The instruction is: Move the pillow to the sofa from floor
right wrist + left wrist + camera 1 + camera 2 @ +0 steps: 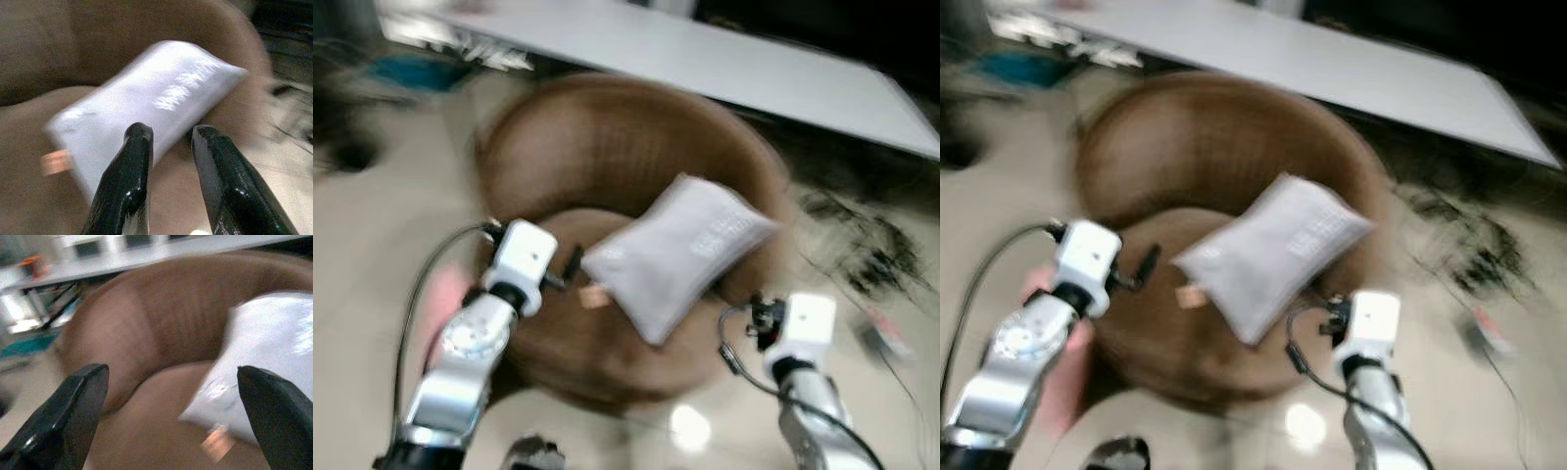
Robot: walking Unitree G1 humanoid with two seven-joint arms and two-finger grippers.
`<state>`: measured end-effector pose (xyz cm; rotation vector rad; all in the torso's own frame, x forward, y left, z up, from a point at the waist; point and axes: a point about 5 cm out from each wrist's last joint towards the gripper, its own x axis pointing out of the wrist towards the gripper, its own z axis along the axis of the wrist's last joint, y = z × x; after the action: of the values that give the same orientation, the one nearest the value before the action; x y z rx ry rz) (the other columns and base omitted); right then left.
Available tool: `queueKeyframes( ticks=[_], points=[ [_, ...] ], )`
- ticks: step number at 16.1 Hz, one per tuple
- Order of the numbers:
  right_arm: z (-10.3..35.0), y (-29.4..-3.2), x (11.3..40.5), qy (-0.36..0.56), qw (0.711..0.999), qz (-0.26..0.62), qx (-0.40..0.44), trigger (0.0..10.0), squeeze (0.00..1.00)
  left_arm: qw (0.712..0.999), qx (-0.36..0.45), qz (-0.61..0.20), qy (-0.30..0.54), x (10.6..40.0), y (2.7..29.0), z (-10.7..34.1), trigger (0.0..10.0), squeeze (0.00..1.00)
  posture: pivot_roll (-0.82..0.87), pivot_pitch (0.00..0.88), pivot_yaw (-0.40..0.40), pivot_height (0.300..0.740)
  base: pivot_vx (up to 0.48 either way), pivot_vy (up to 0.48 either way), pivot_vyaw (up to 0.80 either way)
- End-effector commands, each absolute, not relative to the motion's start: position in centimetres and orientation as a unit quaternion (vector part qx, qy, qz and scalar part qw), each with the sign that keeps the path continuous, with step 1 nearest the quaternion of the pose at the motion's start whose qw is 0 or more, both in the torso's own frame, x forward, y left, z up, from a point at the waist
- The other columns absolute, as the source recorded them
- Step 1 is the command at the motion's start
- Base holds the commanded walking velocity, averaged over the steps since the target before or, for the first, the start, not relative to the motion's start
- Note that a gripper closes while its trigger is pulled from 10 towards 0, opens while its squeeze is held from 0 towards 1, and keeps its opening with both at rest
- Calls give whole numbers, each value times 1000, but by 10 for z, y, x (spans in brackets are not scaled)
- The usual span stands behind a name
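A grey-white pillow (675,255) lies tilted on the seat of a round brown sofa chair (607,147), its far corner leaning on the backrest. A small orange tag (594,296) sticks out at its near corner. My left gripper (570,266) hovers over the seat just left of the pillow. In the left wrist view it (176,396) is open wide, with the pillow (274,377) beside it. My right gripper (754,318) is at the sofa's right front rim. In the right wrist view it (173,134) is open by a narrow gap, empty, pointing at the pillow (161,98). All views are blurred.
A long white tabletop (754,69) runs behind the sofa. Dark cables (862,245) are strewn on the glossy floor to the right, with a small object (886,338) nearby. A teal item (411,70) sits far left. A pinkish blur (440,294) lies beside my left arm.
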<state>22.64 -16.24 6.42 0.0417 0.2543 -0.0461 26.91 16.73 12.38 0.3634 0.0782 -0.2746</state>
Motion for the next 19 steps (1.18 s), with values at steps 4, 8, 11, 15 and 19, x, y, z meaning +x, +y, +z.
queueKeyframes(
  ticks=[4, 8, 11, 15, 19],
  points=[
    [64, -166, 220, 136, 989, -34, 42, 10000, 1000, 972, 167, -155, 52, 274, 158, 119, 10000, 0, 53, 39, -98, 740, 0, 428, 0],
    [65, -170, 216, 142, 986, -55, 66, 10000, 1000, 968, 175, -171, 44, 279, 154, 121, 10000, 0, 56, 28, -81, 740, 0, 448, 0],
    [61, -170, 213, 155, 983, -66, 71, 10000, 0, 968, 179, -172, 43, 281, 156, 122, 10000, 0, 55, 26, -64, 740, 0, 460, -796],
    [59, -169, 210, 159, 984, -63, 60, 10000, 0, 968, 170, -178, 56, 277, 156, 117, 10000, 0, 53, 35, -46, 740, 0, 467, -788],
    [66, -168, 215, 138, 989, -41, 36, 10000, 0, 968, 166, -181, 54, 279, 152, 118, 10000, 0, 51, 48, -47, 740, 0, 473, -394]
  ],
)
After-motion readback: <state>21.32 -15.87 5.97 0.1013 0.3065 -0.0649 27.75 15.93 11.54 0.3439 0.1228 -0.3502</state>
